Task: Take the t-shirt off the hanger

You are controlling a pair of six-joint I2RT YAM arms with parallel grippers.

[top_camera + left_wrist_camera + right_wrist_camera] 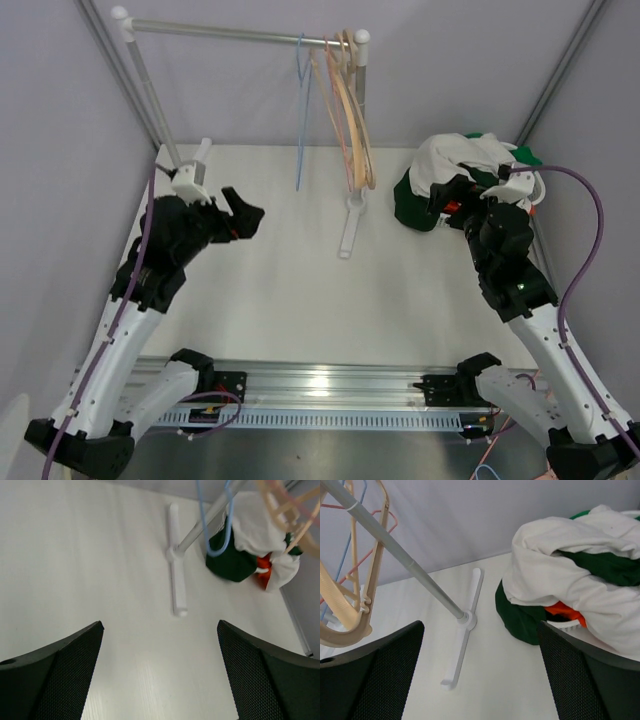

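Several bare hangers (350, 110), cream, pink and blue, hang from the rail (240, 35) at the back; none carries a t-shirt. They also show in the right wrist view (350, 605) and the left wrist view (287, 515). A heap of t-shirts (465, 175), white, dark green and orange, lies at the back right, also in the right wrist view (570, 585) and the left wrist view (250, 540). My left gripper (243, 215) is open and empty over the left of the table. My right gripper (447, 198) is open and empty beside the heap.
The rack's right post stands on a white foot (350, 225) mid-table, its left post on a foot (190, 180) by my left arm. Grey walls close in the left, back and right. The metal rail (330, 385) runs along the near edge.
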